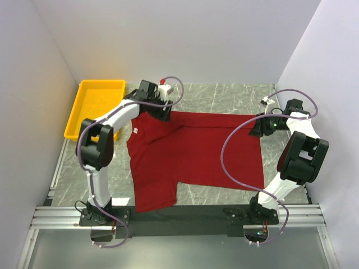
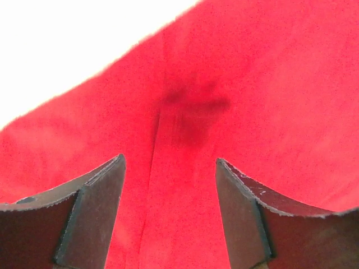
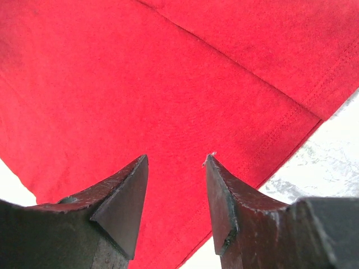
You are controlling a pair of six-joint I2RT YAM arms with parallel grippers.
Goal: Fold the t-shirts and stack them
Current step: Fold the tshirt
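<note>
Left gripper (image 2: 169, 158) is released: I see both fingers spread, bare red cloth between them, nothing pinched. It sits right over the t-shirt (image 1: 196, 154), at the garment's 11 o'clock, near the collar end. Right gripper (image 3: 176, 157) has its fingers parted too, with no fabric caught and a stitched hem running just past them. It's at the shirt's 2 o'clock corner. The shirt lies spread on the marble table (image 1: 235, 92), one flap reaching toward 7 o'clock. A yellow bin (image 1: 98, 103) sits at the table's 10 o'clock.
</note>
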